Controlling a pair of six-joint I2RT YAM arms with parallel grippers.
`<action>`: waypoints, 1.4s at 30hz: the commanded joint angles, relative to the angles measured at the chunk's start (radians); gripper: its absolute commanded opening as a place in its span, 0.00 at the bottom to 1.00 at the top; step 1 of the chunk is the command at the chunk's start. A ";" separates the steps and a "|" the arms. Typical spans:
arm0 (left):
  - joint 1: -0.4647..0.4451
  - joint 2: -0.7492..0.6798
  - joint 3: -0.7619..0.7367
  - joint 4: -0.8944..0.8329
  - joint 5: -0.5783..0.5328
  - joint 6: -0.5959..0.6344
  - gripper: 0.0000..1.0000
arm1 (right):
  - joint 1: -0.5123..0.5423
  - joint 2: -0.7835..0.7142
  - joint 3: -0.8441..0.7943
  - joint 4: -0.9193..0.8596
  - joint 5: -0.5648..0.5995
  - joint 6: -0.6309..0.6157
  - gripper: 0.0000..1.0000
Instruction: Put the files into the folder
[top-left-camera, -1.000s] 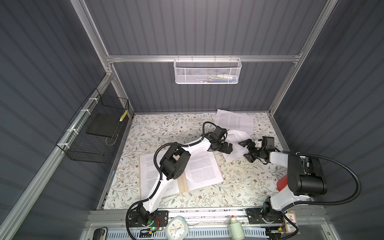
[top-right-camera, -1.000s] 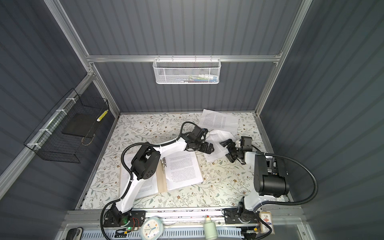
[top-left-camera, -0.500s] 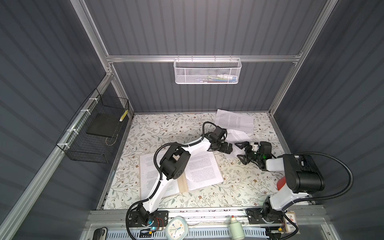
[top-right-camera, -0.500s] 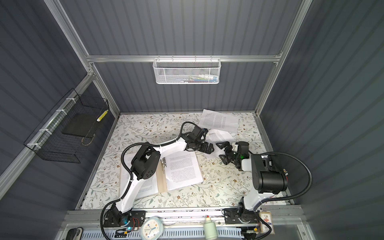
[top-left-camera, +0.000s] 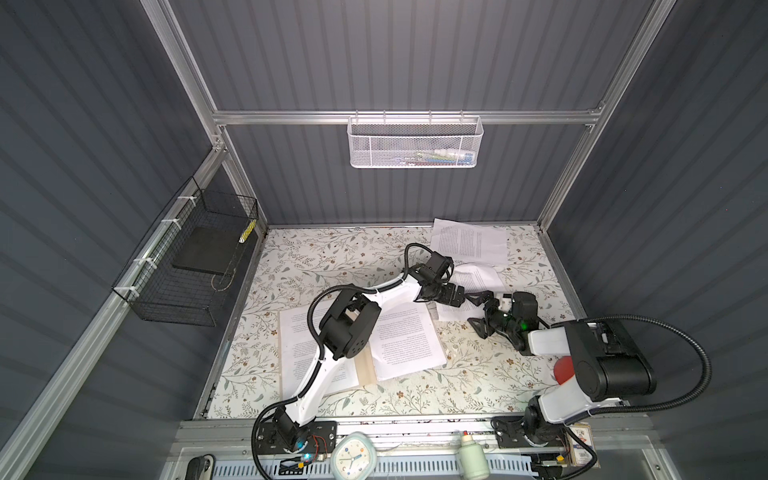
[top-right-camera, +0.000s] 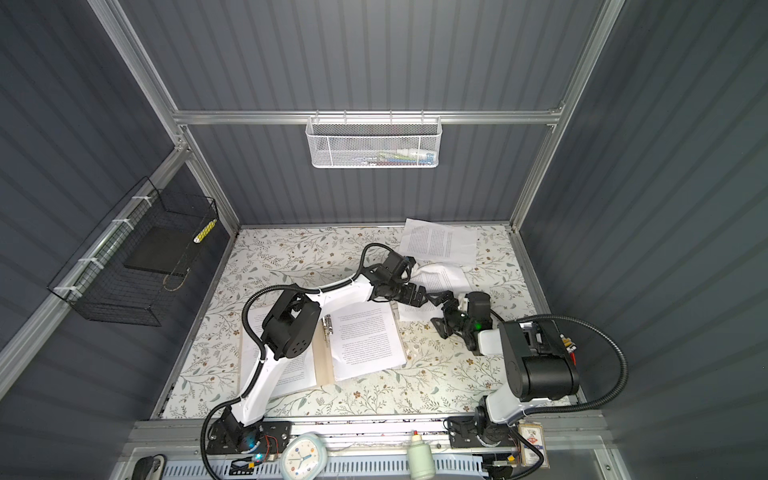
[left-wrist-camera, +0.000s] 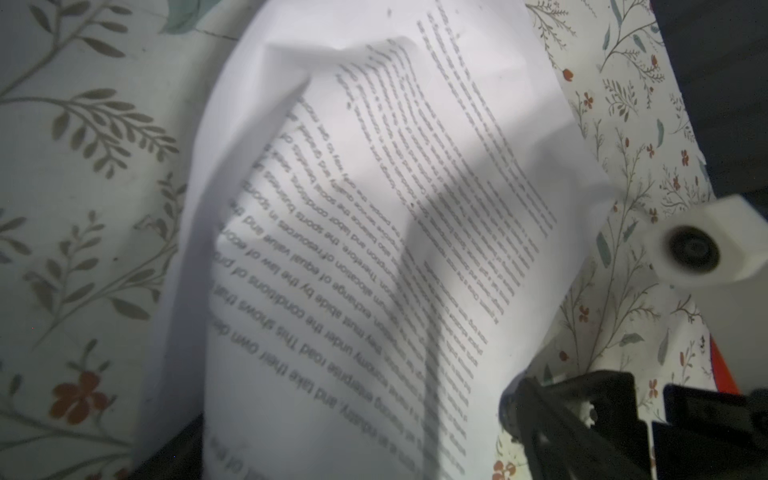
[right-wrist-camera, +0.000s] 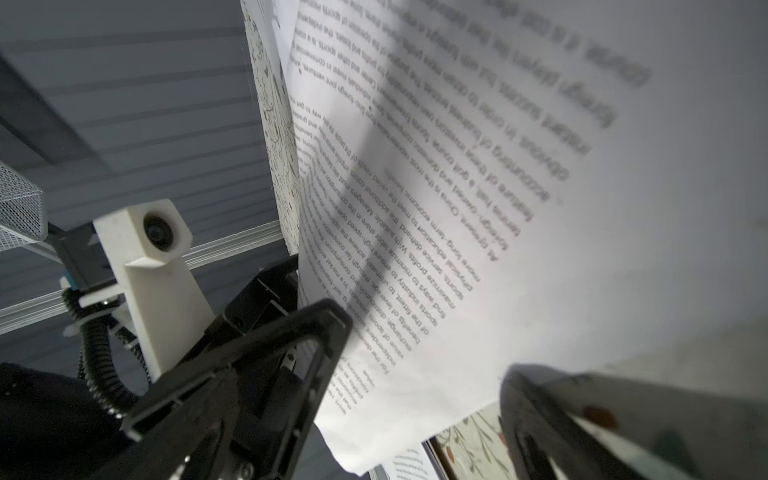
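The tan folder (top-left-camera: 366, 368) (top-right-camera: 322, 361) lies open near the front, with a printed file (top-left-camera: 409, 345) on its right half and another file (top-left-camera: 297, 349) on its left half. A crumpled file (top-left-camera: 478, 274) (top-right-camera: 444, 278) (left-wrist-camera: 374, 208) (right-wrist-camera: 498, 208) lies beyond it, and a flat file (top-left-camera: 469, 243) rests at the back right. My left gripper (top-left-camera: 455, 297) (top-right-camera: 415, 297) is open at the crumpled file's near edge, and paper shows between its fingers in the left wrist view. My right gripper (top-left-camera: 471, 309) (top-right-camera: 436, 309) (right-wrist-camera: 419, 395) faces it, open, with that file's edge between its fingers.
A white mesh basket (top-left-camera: 415, 145) hangs on the back wall. A black wire basket (top-left-camera: 195, 266) holding a black pad hangs on the left wall. A clock (top-left-camera: 353, 457) and a small bottle (top-left-camera: 471, 457) sit on the front rail. A red object (top-left-camera: 562, 370) lies by the right arm.
My right gripper has swung left, up to the crumpled file and close to my left gripper. The left arm has barely moved.
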 joint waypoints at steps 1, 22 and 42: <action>0.008 0.087 -0.072 -0.135 0.031 -0.068 0.94 | 0.008 -0.004 0.006 -0.103 0.014 -0.016 0.99; 0.039 0.072 -0.052 -0.088 0.080 -0.174 0.88 | 0.086 0.053 -0.050 0.131 -0.015 0.172 0.99; 0.047 0.098 -0.061 -0.086 0.065 -0.187 0.81 | 0.122 -0.110 -0.062 -0.020 0.010 0.142 0.99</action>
